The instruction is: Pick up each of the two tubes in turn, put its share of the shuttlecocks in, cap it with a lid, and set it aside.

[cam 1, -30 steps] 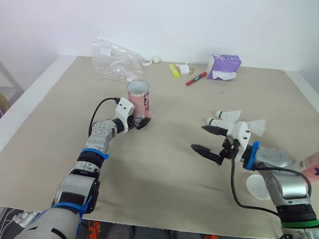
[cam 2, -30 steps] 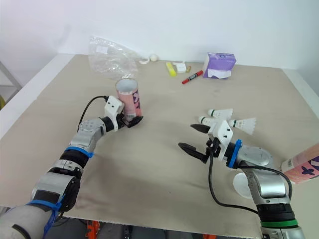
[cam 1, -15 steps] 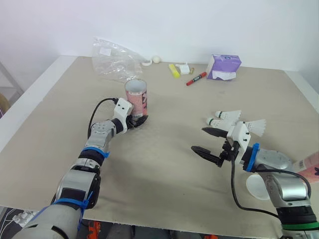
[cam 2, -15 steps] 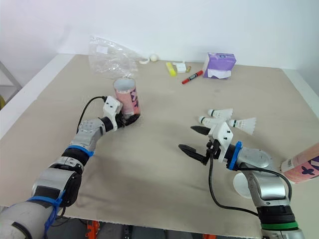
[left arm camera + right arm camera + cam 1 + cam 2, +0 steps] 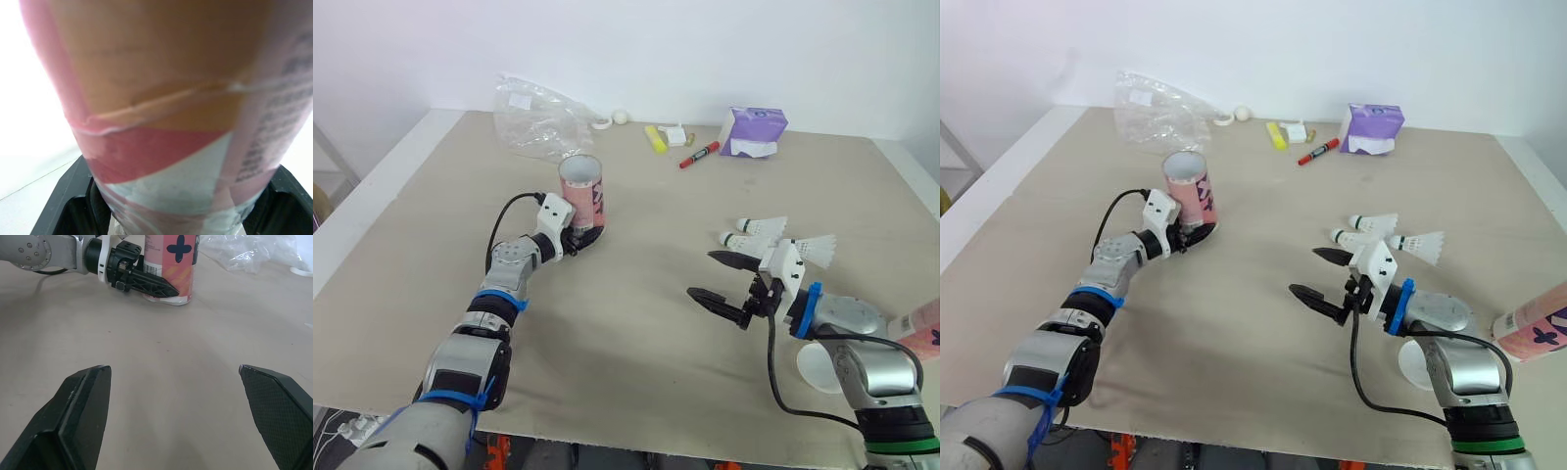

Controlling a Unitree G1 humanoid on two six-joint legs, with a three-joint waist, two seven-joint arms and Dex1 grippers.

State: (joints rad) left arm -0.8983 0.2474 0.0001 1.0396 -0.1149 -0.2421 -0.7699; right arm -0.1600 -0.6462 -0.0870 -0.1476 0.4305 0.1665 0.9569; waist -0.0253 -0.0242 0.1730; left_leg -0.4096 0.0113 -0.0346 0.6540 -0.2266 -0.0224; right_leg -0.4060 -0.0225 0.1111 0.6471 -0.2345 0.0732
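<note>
A pink tube (image 5: 581,191) stands open-topped on the table at left centre. My left gripper (image 5: 584,235) is shut around its base, and in the left wrist view the tube (image 5: 161,98) sits tight between both black fingers (image 5: 68,196). My right gripper (image 5: 701,274) hovers open over bare table, right of centre, with nothing between its fingers. Three white shuttlecocks (image 5: 759,231) lie just behind it. A second pink tube (image 5: 1536,333) stands at the right edge. A white lid (image 5: 818,367) lies partly under my right forearm.
At the back of the table lie a crumpled clear plastic bag (image 5: 536,122), a purple tissue pack (image 5: 754,130), a red marker (image 5: 699,155), a yellow item (image 5: 655,138) and a small white ball (image 5: 621,117). The table edge runs close on the right.
My left gripper has closed on the pink tube, which stands in about the same place. The right gripper has barely moved.
</note>
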